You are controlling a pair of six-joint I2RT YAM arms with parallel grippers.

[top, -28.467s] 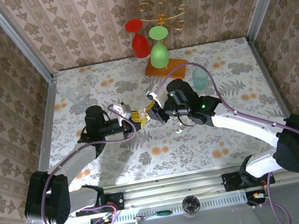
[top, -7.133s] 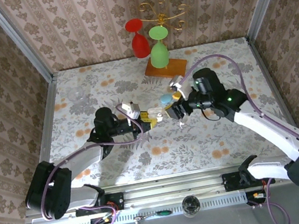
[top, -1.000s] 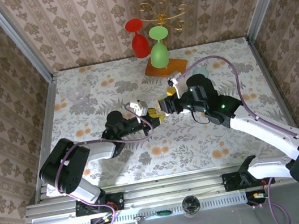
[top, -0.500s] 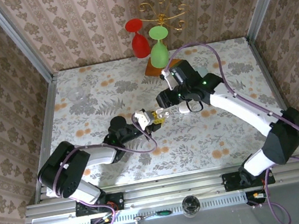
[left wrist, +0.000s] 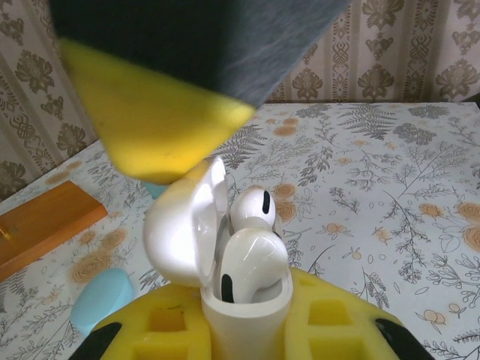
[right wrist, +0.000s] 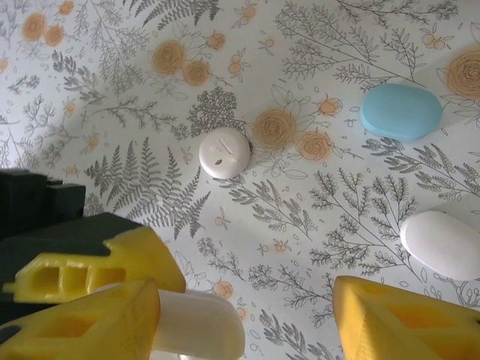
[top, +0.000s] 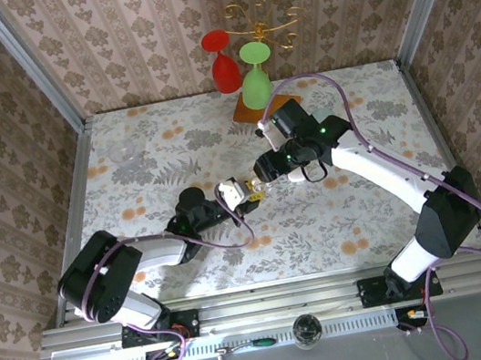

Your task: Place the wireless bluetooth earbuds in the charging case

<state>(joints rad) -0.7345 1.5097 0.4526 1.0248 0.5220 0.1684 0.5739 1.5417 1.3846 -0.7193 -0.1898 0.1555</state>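
Note:
The white charging case point(left wrist: 247, 330) stands upright with its lid point(left wrist: 180, 225) swung open to the left, and my left gripper point(left wrist: 247, 319) is shut on its lower body. Two white earbuds point(left wrist: 251, 262) sit in its wells, one behind the other. In the top view my left gripper point(top: 241, 195) holds the case above mid-table, and my right gripper point(top: 263, 174) hovers right beside it. My right gripper point(right wrist: 247, 330) is open, its left finger point(right wrist: 82, 322) against the case point(right wrist: 199, 326). One of its yellow pads point(left wrist: 150, 127) hangs just above the lid.
On the table below lie a light blue pebble case point(right wrist: 401, 111), a white pebble case point(right wrist: 442, 244) and a small round white piece point(right wrist: 224, 152). A stand with red and green glasses point(top: 251, 76) on a wooden base point(top: 267, 107) is at the back.
The right arm has swung its wrist toward the back while its gripper stays by the case. My left gripper has carried the case slightly nearer the front edge.

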